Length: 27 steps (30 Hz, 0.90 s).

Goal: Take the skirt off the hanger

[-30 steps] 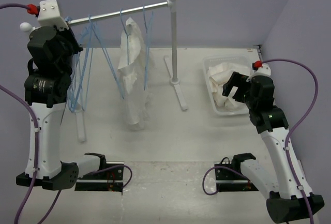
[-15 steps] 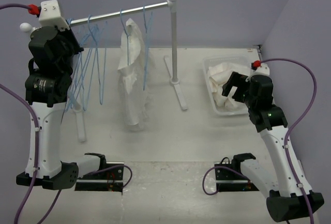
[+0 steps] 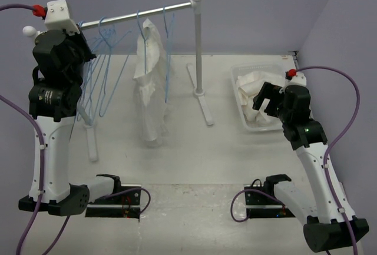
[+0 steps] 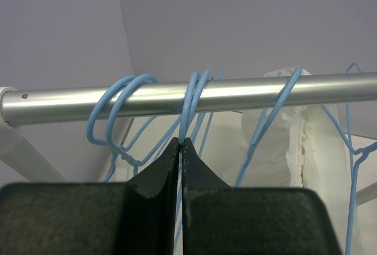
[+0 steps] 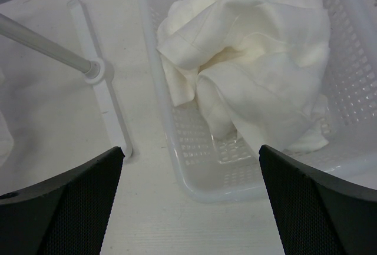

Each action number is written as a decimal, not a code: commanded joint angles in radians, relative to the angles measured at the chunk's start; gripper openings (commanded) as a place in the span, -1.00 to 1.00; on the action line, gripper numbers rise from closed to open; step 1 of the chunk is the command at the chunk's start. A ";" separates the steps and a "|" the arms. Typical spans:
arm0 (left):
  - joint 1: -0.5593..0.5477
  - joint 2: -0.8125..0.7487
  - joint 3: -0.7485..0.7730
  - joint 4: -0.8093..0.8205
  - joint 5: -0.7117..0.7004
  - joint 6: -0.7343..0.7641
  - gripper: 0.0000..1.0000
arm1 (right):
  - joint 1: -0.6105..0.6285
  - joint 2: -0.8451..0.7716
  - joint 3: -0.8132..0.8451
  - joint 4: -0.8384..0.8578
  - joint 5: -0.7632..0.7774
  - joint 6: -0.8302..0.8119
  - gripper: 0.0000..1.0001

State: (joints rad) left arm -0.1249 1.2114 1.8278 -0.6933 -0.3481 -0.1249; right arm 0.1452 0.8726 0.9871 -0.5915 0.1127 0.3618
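Pressing shut at a hanger [image 4: 189,99], left gripper [image 4: 181,143] shows no clear hold; right gripper [image 5: 189,149] gapes above skirt [image 5: 253,49].

Left arm stands tall at far left, left gripper [image 4: 181,143] clamped closed; right gripper [image 3: 266,98] hovers lower right, jaws spread wide.

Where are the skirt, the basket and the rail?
skirt [image 5: 259,60], right wrist view, middle of crumpled cloth
basket [image 5: 172,149], right wrist view, left wall
rail [image 4: 235,93], left wrist view, bare stretch between hooks
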 commanded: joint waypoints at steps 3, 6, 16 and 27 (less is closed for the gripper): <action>0.002 -0.006 0.047 0.021 0.047 -0.031 -1.00 | 0.004 0.005 0.038 -0.005 0.010 -0.014 0.98; 0.002 -0.006 0.060 0.014 0.069 -0.039 -1.00 | 0.004 0.002 0.038 -0.007 0.016 -0.014 0.98; 0.002 0.039 0.082 0.025 0.057 -0.045 -1.00 | 0.004 0.011 0.039 -0.011 0.027 -0.015 0.98; 0.002 0.053 0.097 -0.063 -0.319 -0.139 -1.00 | 0.004 0.011 0.041 -0.019 0.039 -0.015 0.98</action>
State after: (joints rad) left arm -0.1249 1.2633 1.8809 -0.7204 -0.5056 -0.2081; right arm 0.1452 0.8818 0.9871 -0.6090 0.1223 0.3611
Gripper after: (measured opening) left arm 0.007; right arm 0.990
